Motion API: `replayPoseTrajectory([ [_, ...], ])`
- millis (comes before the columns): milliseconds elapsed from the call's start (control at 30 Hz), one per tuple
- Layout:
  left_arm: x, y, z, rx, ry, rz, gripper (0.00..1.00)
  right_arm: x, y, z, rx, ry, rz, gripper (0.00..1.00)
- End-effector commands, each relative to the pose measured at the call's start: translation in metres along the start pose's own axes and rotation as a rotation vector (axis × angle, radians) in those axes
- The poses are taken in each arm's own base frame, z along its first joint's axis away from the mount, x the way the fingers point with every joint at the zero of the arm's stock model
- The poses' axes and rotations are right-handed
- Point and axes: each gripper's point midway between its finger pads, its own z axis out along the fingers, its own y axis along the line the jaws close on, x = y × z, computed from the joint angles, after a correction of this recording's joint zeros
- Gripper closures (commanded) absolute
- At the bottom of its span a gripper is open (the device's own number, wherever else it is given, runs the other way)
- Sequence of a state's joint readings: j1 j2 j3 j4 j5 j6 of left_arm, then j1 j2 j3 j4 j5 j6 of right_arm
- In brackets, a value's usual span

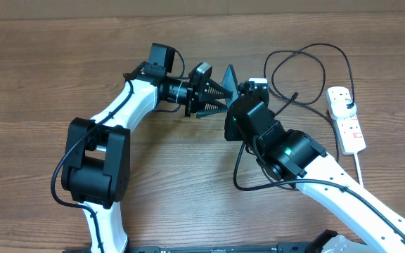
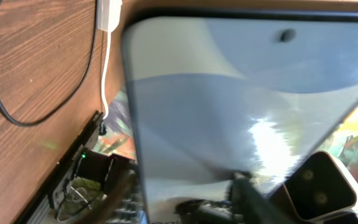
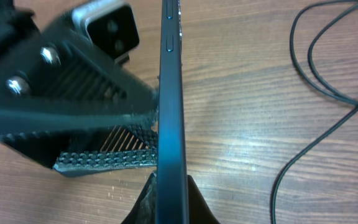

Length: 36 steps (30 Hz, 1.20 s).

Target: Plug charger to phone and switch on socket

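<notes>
Robotics lab bench. Wood-grain table (image 1: pixel 41 63) carries white socket (image 1: pixel 346 119). Black-and-white left arm (image 1: pixel 129 105) well apart from socket, right arm (image 1: pixel 343 186) near it. Loose black charger (image 1: pixel 308 49) cable looped just beside socket.

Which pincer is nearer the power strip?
Right. The right pincer grips the phone, with the power strip off to its right; the left pincer sits beyond the phone, farther away.

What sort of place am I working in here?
Probably a robot test bench: the left arm and right arm share a wood-grain table, with a white power strip, a charger cable and a phone as props.
</notes>
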<state>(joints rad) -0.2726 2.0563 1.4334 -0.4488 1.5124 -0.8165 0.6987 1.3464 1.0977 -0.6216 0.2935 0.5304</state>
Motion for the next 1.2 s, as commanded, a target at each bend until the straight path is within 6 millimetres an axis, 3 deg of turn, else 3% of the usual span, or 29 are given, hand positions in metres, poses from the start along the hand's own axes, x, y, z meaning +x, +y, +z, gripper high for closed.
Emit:
replayPoseTrajectory([
  [0,0.003,-0.011,0.003,0.012,0.02,0.032,0.36,-0.002,0.013,-0.004,-0.049,0.003,0.005,0.96],
  [100,0.0,-0.009,0.003,0.001,0.008,0.033,0.16,-0.002,0.013,-0.004,-0.048,0.004,0.048,0.96],
  [233,-0.004,-0.011,0.0,0.002,-0.005,0.079,0.0,-0.003,0.013,-0.007,-0.052,-0.001,0.093,0.96],
  [433,-0.025,-0.016,-0.023,-0.036,-0.121,0.192,0.0,-0.018,0.003,-0.034,-0.076,-0.048,0.263,0.96],
  [633,-0.025,-0.034,-0.057,-0.148,-0.29,0.359,0.0,-0.026,-0.037,-0.082,-0.108,-0.04,0.529,0.96],
  [767,-0.005,-0.043,-0.087,-0.339,-0.434,0.452,0.0,-0.029,-0.043,-0.106,-0.22,0.0,0.617,0.96],
  [867,0.021,-0.044,-0.11,-0.509,-0.526,0.468,0.0,-0.03,-0.042,-0.11,-0.266,0.026,0.641,0.96],
  [900,0.041,-0.047,-0.119,-0.586,-0.558,0.482,0.0,-0.026,-0.041,-0.103,-0.265,0.055,0.684,0.96],
  [1033,0.089,-0.06,-0.14,-0.728,-0.666,0.501,0.0,-0.019,-0.028,-0.077,-0.322,0.125,0.719,0.96],
  [1167,0.142,-0.084,-0.155,-0.816,-0.806,0.59,0.0,-0.016,0.008,-0.054,-0.527,0.207,0.677,0.96],
])
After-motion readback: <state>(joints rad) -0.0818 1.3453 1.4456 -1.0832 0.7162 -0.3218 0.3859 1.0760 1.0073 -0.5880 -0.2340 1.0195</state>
